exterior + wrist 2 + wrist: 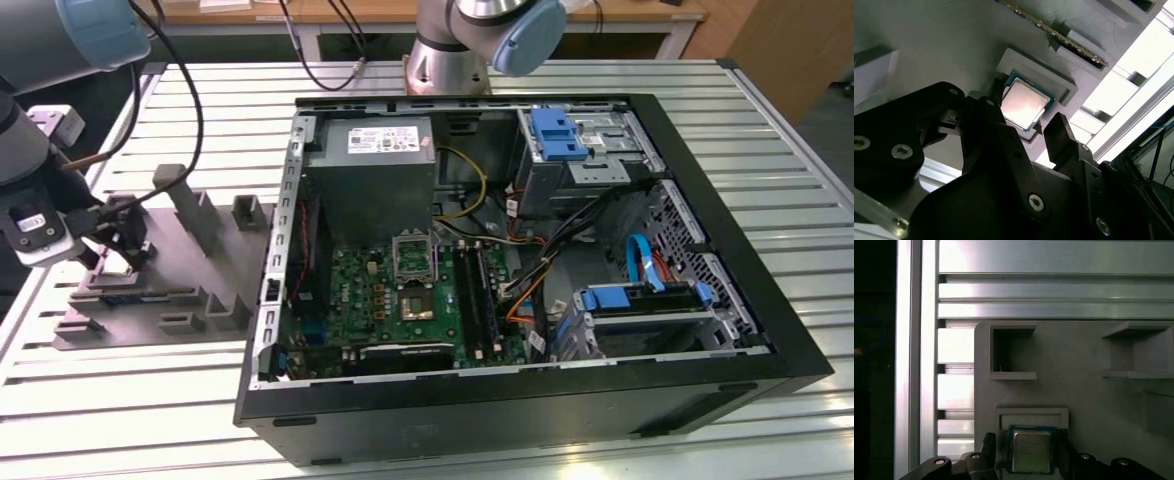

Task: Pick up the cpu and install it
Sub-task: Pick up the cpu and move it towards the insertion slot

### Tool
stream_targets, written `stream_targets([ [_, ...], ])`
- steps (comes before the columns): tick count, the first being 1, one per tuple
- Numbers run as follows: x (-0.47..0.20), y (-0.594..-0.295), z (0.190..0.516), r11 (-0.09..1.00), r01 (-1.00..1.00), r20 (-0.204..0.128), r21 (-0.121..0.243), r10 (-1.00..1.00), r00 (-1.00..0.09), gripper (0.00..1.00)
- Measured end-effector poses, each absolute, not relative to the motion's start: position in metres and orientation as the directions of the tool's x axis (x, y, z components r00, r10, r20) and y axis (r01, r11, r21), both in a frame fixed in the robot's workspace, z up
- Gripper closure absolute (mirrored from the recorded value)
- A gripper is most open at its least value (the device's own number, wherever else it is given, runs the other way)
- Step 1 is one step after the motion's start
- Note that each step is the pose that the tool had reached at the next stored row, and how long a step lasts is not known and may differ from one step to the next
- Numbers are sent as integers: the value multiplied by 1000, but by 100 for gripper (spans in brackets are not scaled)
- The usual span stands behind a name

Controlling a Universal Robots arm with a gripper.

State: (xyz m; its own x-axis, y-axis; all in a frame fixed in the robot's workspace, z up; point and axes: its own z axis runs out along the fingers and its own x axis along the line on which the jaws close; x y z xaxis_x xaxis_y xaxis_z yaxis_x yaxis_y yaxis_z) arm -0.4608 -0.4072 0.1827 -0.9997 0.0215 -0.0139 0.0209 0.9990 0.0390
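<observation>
Gripper (118, 248) at the exterior view's left, low over the grey holder tray (187, 270). Jaws apart, nothing grasped. The cpu (1029, 451) lies flat in a tray recess, between the fingers (1056, 132). Open computer case (534, 400) stands beside the tray, centre-right.

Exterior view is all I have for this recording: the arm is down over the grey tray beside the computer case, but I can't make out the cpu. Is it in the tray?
Observer: Yes. In the second wrist view the cpu lies flat in a shallow square pocket of the grey tray, silvery top up.
Operator: How close is the end effector?
Observer: In both wrist views the end effector is right down at the cpu, which sits in its pocket. It does not grip the chip.
Operator: Anything else near that pocket?
Observer: In the second wrist view a long thin board stands on edge in a slot just beyond it.
</observation>
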Motion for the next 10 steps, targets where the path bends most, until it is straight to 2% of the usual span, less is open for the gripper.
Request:
stream_targets([
  [10,-461,-407,183,999,21,-14,39,21,-1000,41],
])
